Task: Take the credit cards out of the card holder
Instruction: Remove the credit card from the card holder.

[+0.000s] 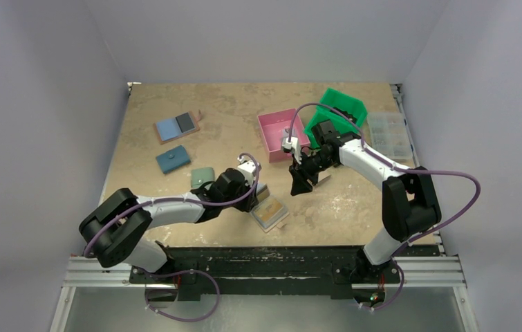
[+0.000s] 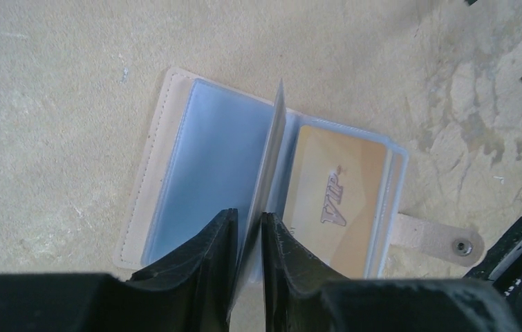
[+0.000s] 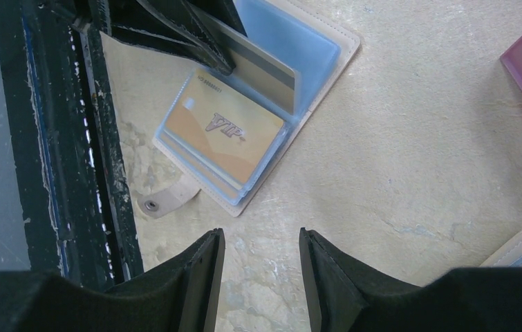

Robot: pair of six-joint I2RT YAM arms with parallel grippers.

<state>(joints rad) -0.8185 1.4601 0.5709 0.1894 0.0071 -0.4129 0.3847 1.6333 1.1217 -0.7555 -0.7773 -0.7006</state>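
**card holder (image 2: 148,181) spread open on the surface (image 2: 71,69), left claw (image 2: 247,220) at its centre fold**

In the left wrist view, we see the clear pocket on the tab side holding a gold credit card (image 2: 337,200) marked "VIP". The opposite pocket shows pale blue, and the snap tab (image 2: 437,242) lies flat on the surface. A middle leaf (image 2: 276,131) stands upright at the fold; the right wrist view shows a dark-striped card in it. The left claw's jaws stand narrowly apart on either side of this leaf, and we cannot tell whether they clamp it. The right claw (image 3: 261,245) is released, with nothing between its jaws, hovering over the surface apart from the holder and near the pink bin (image 1: 266,135). A green bin (image 1: 344,104) and a clear compartment box (image 1: 389,131) stand beyond; their contents are too small to tell.
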